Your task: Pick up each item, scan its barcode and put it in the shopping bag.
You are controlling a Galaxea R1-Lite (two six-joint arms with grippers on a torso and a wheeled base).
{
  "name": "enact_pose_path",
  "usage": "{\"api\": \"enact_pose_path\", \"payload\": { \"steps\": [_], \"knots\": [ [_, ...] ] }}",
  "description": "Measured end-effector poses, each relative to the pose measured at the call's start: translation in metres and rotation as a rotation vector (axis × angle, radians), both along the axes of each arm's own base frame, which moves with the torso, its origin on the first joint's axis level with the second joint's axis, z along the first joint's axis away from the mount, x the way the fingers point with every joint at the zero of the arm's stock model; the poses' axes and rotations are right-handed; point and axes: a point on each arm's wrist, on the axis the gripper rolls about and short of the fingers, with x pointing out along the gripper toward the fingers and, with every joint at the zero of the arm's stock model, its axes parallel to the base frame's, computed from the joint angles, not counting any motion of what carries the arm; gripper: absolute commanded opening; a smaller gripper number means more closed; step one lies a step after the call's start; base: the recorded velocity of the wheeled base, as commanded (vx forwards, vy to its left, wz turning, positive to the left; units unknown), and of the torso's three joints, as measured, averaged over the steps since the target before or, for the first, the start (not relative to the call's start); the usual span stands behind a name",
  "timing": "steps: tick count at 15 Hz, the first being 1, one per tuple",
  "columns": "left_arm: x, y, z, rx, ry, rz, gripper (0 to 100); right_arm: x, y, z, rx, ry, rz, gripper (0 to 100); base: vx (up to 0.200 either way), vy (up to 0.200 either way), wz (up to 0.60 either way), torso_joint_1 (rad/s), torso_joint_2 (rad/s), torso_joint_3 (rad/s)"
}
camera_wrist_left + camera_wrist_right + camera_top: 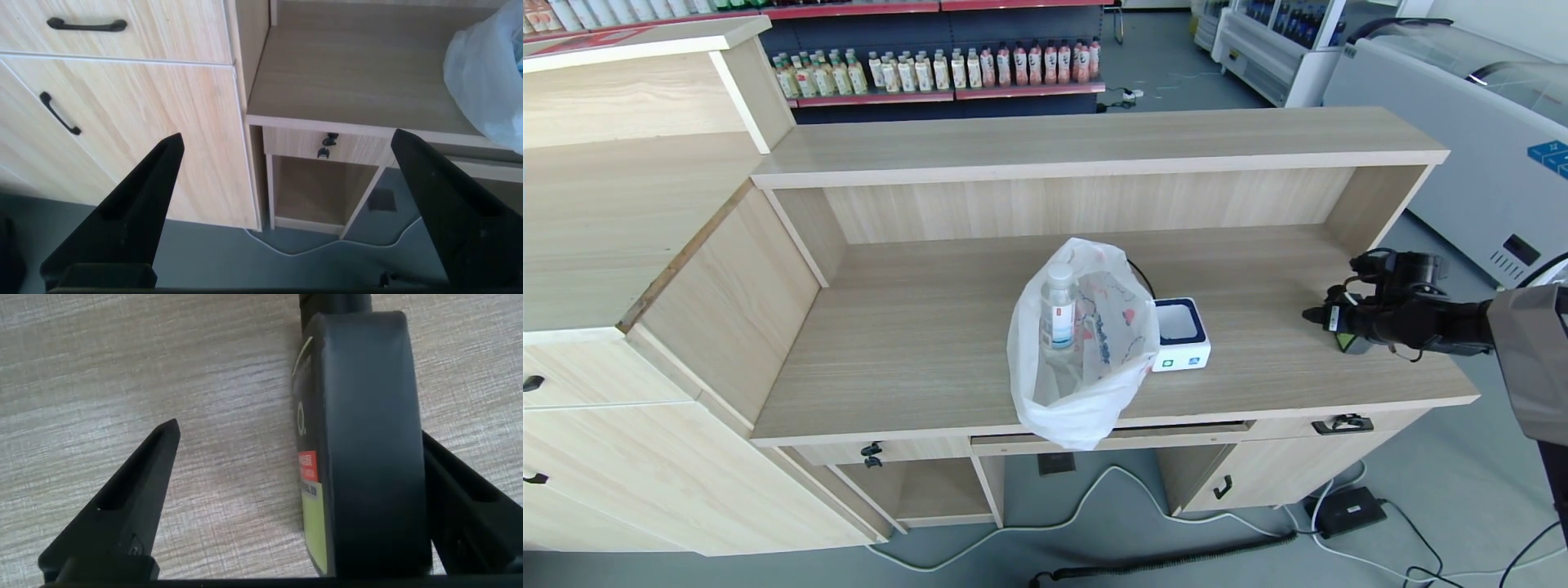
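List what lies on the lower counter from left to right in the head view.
white shopping bag → barcode scanner → black bottle

Matt wooden counter (915, 327), plastic bag (1025, 359)
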Motion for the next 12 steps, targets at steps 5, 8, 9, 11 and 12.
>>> {"api": "enact_pose_path", "payload": {
  "steps": [5, 8, 9, 11, 12],
  "knots": [
    [0.000, 0.000, 0.000, 0.000, 0.000, 0.000, 100, -0.002, -0.011, -0.007, 0.001, 0.009, -0.020, 100, 0.000, 0.000, 0.00, 0.000, 0.00, 0.000],
    [0.000, 0.000, 0.000, 0.000, 0.000, 0.000, 100, -0.003, -0.017, -0.011, 0.007, 0.015, -0.024, 100, 0.000, 0.000, 0.00, 0.000, 0.00, 0.000],
    [0.000, 0.000, 0.000, 0.000, 0.000, 0.000, 100, -0.003, -0.017, -0.013, 0.009, 0.017, -0.024, 100, 0.000, 0.000, 0.00, 0.000, 0.00, 0.000],
    [0.000, 0.000, 0.000, 0.000, 0.000, 0.000, 100, -0.002, -0.016, -0.016, 0.021, 0.023, -0.002, 100, 0.000, 0.000, 0.00, 0.000, 0.00, 0.000],
    [0.000, 0.000, 0.000, 0.000, 0.000, 0.000, 100, -0.002, -0.015, -0.017, 0.026, 0.024, 0.008, 100, 0.000, 0.000, 0.00, 0.000, 0.00, 0.000]
  ]
}}
